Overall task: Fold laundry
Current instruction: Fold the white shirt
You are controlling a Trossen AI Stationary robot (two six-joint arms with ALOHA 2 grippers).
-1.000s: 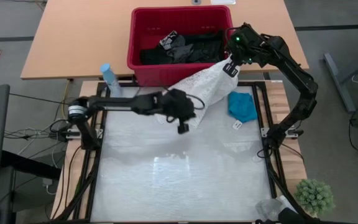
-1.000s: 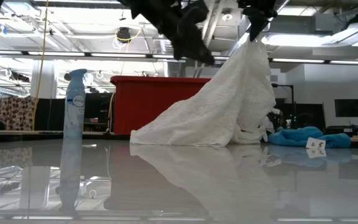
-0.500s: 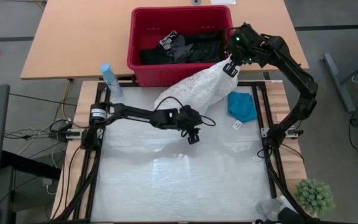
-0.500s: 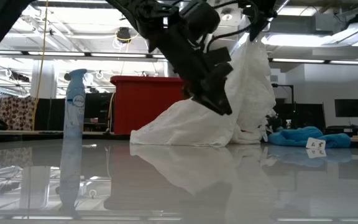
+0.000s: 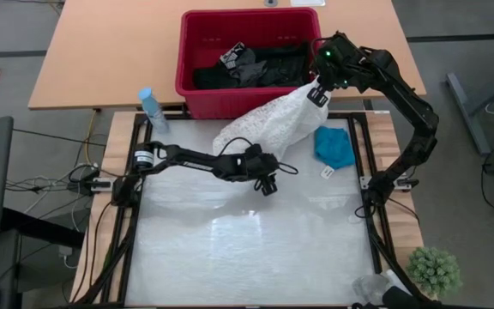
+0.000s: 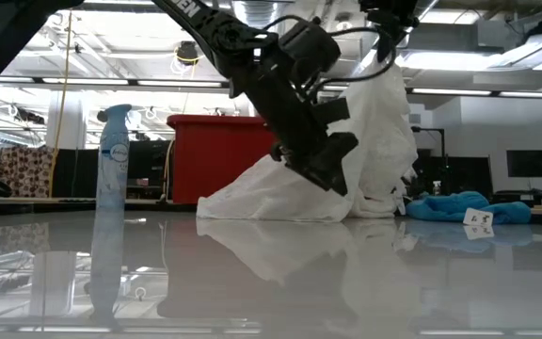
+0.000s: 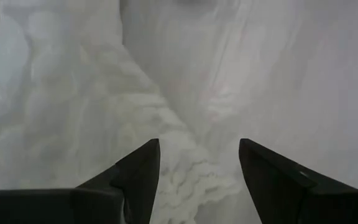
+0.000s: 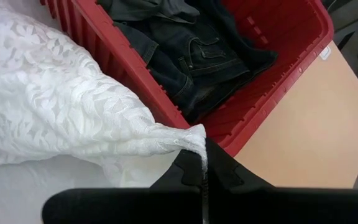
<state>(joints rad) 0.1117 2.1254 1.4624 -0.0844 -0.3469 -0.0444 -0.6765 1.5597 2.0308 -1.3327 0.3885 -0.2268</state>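
From above, the white lacy garment point(image 5: 268, 122) lies in a crumpled slope at the table's far edge, one end lifted against the near wall of the red basket point(image 5: 197, 93), which holds dark clothes point(image 5: 256, 65). The right gripper point(image 5: 317, 94) pinches that raised end. A small teal garment point(image 5: 334, 146) lies just beside it toward the table's right edge. The left gripper point(image 5: 268, 184) hangs over bare table near the white fabric's low end.

At table height, the white garment point(image 6: 374, 151) rises like a tent from a wide hem on the table.

The left wrist view shows both fingers point(image 7: 138, 177) spread, empty, above rumpled white cloth point(image 7: 61, 112).

The right wrist view shows fingers pressed together on a leaf-patterned lace corner point(image 8: 188, 140).
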